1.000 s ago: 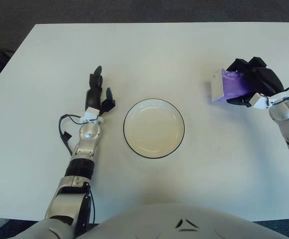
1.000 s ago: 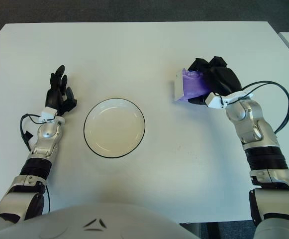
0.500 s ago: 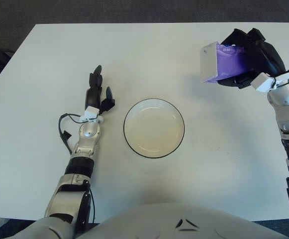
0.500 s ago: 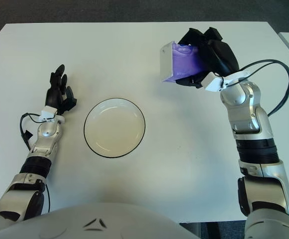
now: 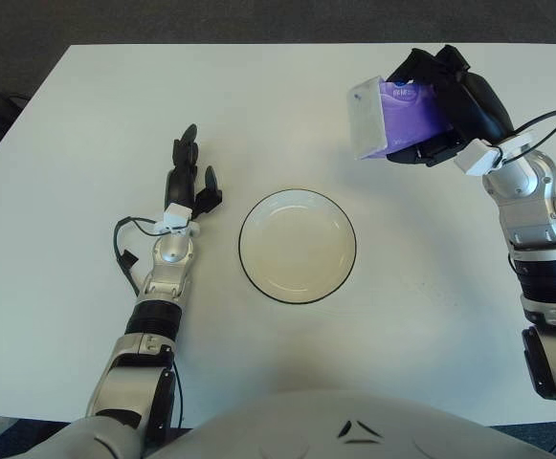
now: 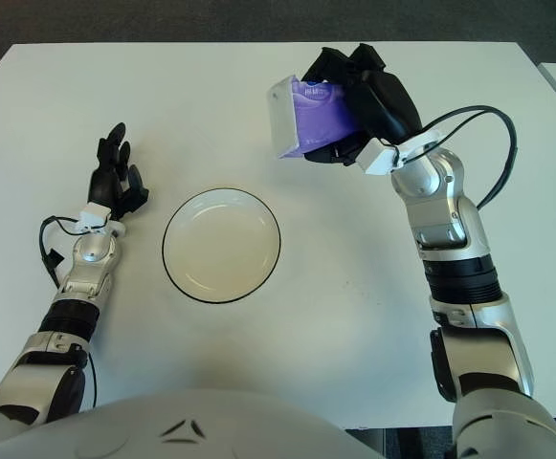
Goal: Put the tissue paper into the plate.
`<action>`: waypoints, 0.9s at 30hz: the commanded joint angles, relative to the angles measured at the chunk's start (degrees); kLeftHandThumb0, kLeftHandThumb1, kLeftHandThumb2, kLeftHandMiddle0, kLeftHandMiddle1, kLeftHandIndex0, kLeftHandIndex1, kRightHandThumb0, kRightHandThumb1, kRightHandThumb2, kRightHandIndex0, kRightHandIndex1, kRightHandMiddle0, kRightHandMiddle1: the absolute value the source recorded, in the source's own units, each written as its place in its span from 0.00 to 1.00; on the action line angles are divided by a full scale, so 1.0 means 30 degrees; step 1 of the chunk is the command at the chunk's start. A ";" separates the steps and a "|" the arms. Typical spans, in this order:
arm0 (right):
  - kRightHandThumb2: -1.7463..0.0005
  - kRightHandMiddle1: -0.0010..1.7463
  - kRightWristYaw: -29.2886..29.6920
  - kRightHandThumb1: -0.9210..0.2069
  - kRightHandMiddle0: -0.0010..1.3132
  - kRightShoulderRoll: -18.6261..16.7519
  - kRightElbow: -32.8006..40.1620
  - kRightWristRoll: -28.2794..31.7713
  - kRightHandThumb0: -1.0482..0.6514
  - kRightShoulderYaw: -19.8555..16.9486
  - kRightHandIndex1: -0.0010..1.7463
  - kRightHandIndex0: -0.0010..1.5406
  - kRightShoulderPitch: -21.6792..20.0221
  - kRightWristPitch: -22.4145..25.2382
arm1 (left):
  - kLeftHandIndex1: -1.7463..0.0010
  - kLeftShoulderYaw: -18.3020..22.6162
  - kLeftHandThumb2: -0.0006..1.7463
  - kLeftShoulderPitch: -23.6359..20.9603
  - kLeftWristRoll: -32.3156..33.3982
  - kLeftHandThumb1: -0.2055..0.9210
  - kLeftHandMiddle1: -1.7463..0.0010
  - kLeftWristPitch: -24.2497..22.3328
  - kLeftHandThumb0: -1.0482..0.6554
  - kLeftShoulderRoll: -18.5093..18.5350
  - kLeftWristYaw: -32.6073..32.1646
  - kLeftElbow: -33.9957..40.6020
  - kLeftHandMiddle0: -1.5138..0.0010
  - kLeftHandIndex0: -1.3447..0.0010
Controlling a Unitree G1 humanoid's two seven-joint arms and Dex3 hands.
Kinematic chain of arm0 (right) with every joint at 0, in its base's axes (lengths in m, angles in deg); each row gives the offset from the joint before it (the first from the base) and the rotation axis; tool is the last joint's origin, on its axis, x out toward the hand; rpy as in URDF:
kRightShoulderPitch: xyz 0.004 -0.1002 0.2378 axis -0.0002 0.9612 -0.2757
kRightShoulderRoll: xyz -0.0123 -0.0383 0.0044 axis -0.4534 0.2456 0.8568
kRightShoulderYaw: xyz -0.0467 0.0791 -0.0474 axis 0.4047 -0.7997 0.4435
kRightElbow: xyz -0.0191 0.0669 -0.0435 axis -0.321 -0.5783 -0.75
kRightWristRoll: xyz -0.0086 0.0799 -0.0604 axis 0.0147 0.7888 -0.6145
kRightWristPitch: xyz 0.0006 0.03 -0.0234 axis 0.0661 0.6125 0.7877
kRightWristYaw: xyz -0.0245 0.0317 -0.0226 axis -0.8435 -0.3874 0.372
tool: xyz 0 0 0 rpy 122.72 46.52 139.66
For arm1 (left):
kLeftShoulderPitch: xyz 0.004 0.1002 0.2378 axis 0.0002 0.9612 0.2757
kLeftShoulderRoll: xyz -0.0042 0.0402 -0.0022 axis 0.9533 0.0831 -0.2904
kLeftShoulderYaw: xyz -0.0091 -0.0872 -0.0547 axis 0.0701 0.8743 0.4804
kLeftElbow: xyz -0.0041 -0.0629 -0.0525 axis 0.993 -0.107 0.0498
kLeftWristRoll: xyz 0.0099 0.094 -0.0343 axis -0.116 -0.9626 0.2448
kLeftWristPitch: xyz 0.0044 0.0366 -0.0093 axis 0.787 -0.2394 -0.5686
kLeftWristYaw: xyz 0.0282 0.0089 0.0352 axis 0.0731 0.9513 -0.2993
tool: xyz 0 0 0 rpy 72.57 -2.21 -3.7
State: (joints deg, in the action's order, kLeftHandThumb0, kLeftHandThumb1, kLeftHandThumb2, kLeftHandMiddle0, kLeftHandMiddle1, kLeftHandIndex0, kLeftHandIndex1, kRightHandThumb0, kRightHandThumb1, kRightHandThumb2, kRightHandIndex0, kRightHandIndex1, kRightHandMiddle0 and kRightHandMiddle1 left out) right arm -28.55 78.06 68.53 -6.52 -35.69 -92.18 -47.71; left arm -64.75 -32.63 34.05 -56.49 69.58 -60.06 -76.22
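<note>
The broad white rectangular table (image 5: 287,96) leaves plenty of open surface on every side of the round, shallow cream plate with a thin black rim (image 5: 297,246), which sits near the middle, well apart from all four table edges, with dark carpet showing beyond the far edge. The right hand (image 5: 447,103), black and three-fingered, has its fingers clamped around the purple and white soft tissue paper packet (image 5: 392,119), holding it in the air above the table, beyond the plate and to its right, with the white end face turned toward the plate side. Compared with a second ago, the packet has travelled from the table's right edge inward and upward in the view, and now shows about as far from the plate as before, not yet over it. The left hand (image 5: 188,178) shows just left of the plate in the same spot as earlier, its dark fingers relaxed and slightly apart, holding nothing. The packet looks like glossy plastic wrap in a boxy block shape; the plate looks smooth and glazed.
</note>
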 commanded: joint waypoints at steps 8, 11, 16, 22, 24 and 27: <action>0.38 1.00 0.0074 0.37 0.83 -0.0925 -0.0110 -0.0348 0.43 0.1315 1.00 0.90 -0.0856 -0.2991 | 0.74 -0.0216 0.52 0.2644 -0.0268 1.00 1.00 0.0201 0.18 -0.0552 0.0042 -0.2038 0.83 1.00; 0.39 1.00 -0.0001 0.35 0.83 -0.1138 0.0176 -0.0515 0.42 0.1665 1.00 0.90 -0.0378 -0.3509 | 0.74 -0.0227 0.52 0.2671 -0.0298 1.00 1.00 0.0204 0.18 -0.0536 0.0027 -0.2004 0.83 1.00; 0.41 1.00 -0.0546 0.31 0.81 -0.1619 0.1853 -0.0348 0.41 0.2457 1.00 0.88 0.1227 -0.3666 | 0.73 -0.0267 0.52 0.2731 -0.0368 1.00 1.00 0.0130 0.18 -0.0489 0.0029 -0.1852 0.83 1.00; 0.40 1.00 -0.2424 0.34 0.78 -0.1911 0.2095 0.1579 0.43 0.2837 1.00 0.84 0.1121 -0.2944 | 0.71 -0.0348 0.52 0.2775 -0.0478 1.00 0.99 0.0081 0.17 -0.0389 0.0035 -0.1753 0.83 1.00; 0.39 1.00 -0.2970 0.36 0.77 -0.1992 0.2095 0.1948 0.44 0.2951 1.00 0.83 0.0999 -0.2778 | 0.70 -0.0382 0.52 0.2754 -0.0581 1.00 1.00 0.0101 0.16 -0.0297 0.0000 -0.1829 0.83 1.00; 0.37 1.00 -0.3448 0.40 0.74 -0.2010 0.2075 0.2056 0.47 0.3029 1.00 0.82 0.0856 -0.2846 | 0.70 -0.0425 0.51 0.2680 -0.0675 1.00 1.00 0.0138 0.15 -0.0187 -0.0005 -0.2039 0.84 1.00</action>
State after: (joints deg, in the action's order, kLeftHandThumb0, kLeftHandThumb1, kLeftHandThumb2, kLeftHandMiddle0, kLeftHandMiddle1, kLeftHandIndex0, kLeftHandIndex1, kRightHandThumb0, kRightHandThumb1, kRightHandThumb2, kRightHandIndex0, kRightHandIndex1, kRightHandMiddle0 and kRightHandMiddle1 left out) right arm -37.03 72.13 73.47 -2.11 -26.67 -88.85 -56.29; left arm -65.06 -32.63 33.97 -56.51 69.74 -60.06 -75.83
